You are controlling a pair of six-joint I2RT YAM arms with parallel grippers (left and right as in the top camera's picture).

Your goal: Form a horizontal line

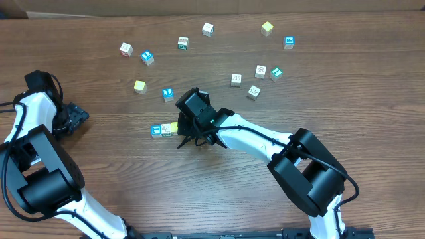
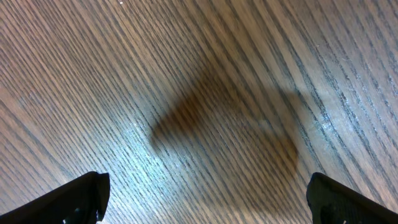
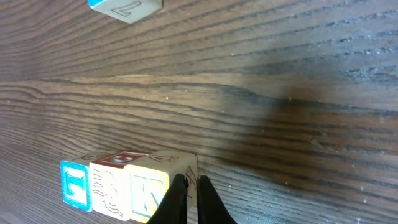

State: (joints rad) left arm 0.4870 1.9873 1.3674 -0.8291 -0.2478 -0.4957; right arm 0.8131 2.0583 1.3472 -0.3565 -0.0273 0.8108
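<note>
The brown table (image 3: 280,74) bears a blue cube (image 3: 74,183), white printed cube (image 3: 109,190), yellow cube (image 3: 152,186).

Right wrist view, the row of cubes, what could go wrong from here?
The right gripper, jaws shut, sits right at the yellow end cube; pulling away carelessly could drag it and bend the row. Pushing harder could skew the blue-faced cube at the far end. The loose blue cube nearby could get knocked too.

Bare tabletop (image 1: 149,176) nearside of cube row (image 1: 165,130)
</note>
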